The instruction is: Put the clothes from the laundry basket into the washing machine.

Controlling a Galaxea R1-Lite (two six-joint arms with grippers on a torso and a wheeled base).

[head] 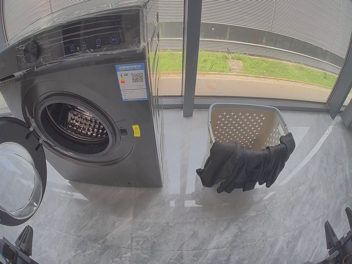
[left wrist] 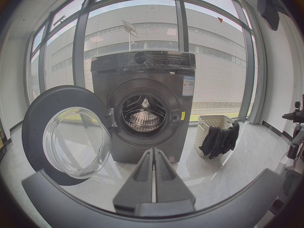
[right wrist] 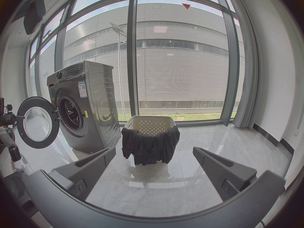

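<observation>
since the clothes drape over the rim of the laundry basket, a pull by the spread-open right gripper (left gripper clenched empty) could tip it over.

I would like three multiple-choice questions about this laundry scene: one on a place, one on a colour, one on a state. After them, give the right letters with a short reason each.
1. Where are the dark clothes?
A) folded on a shelf
B) draped over the front rim of the laundry basket
C) spread flat on the floor

2. What colour is the laundry basket?
A) cream white
B) red
C) blue

3. In what state is the door of the washing machine?
A) shut
B) swung wide open
C) taken off

Answers:
1 B: the clothes hang over the rim, partly down its outside.
2 A: its perforated walls look cream white.
3 B: the door stands out to the side on its hinge, and the drum is exposed.
</observation>
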